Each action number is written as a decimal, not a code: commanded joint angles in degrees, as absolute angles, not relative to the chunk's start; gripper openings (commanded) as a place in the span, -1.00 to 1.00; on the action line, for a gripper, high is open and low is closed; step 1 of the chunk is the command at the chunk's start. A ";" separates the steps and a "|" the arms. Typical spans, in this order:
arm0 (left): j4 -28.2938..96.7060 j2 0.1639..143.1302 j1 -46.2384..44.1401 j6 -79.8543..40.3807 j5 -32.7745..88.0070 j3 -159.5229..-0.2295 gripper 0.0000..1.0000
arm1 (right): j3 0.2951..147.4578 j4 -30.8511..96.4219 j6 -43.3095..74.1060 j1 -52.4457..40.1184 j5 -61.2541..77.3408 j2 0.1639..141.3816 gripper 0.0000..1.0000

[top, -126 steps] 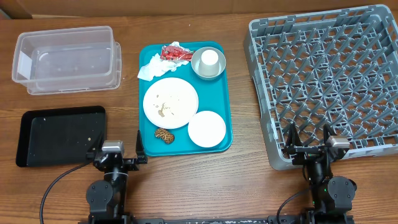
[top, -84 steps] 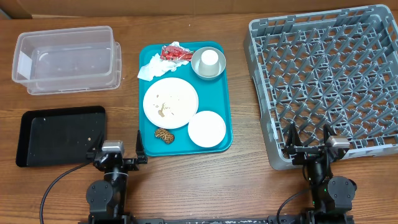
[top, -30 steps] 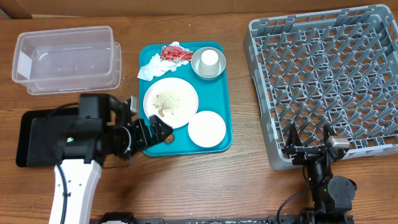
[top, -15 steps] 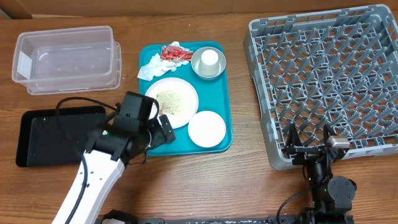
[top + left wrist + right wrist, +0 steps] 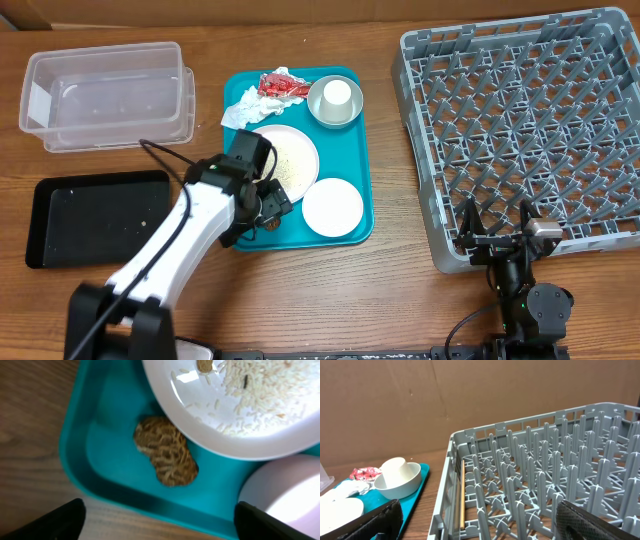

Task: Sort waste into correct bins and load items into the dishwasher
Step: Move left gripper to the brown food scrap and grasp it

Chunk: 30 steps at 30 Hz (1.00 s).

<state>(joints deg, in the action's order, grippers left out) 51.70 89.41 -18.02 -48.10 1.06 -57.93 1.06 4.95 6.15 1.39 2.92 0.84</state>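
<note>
Over the last half second the left arm has swung further across the teal plastic tray (image 5: 346,150), and the left gripper (image 5: 160,524) now hangs over that tray's near left corner. Its jaws are spread wide with nothing between them. Just beyond the fingertips, the brown lumpy food piece (image 5: 166,457) lies on the tray floor. It sits against the rim of the large round pinkish-white plate (image 5: 200,420), which carries pale rice-like crumbs (image 5: 260,385). To the right of the food piece on the tray is the smaller round white plate (image 5: 333,207).

At the tray's far end a light grey bowl (image 5: 321,108) holds a small white cup (image 5: 339,94). A small red wrapper (image 5: 282,86) and a crumpled white paper napkin (image 5: 243,108) lie at the far left corner.

Left of the tray on the wooden table (image 5: 400,300), a clear rectangular plastic tub (image 5: 186,95) sits further back and a shallow black rectangular tray (image 5: 95,215) nearer. Right of the tray is the large square grey plastic dish rack (image 5: 415,150). The right gripper (image 5: 495,215) is at the rack's near edge, jaws wide apart and empty.
</note>
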 commanded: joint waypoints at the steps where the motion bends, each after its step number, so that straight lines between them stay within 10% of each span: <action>1: 50.35 93.71 -17.98 -47.24 1.56 -59.35 0.83 | 0.45 4.60 5.96 1.28 2.61 0.16 1.00; 30: 46.63 103.70 -18.02 -45.82 -0.01 -59.48 0.24 | 0.47 4.60 5.96 1.28 2.61 0.16 1.00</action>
<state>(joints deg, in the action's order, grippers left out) 45.87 102.39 -18.02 -46.35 0.60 -58.98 1.06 4.95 6.17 1.41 2.94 0.84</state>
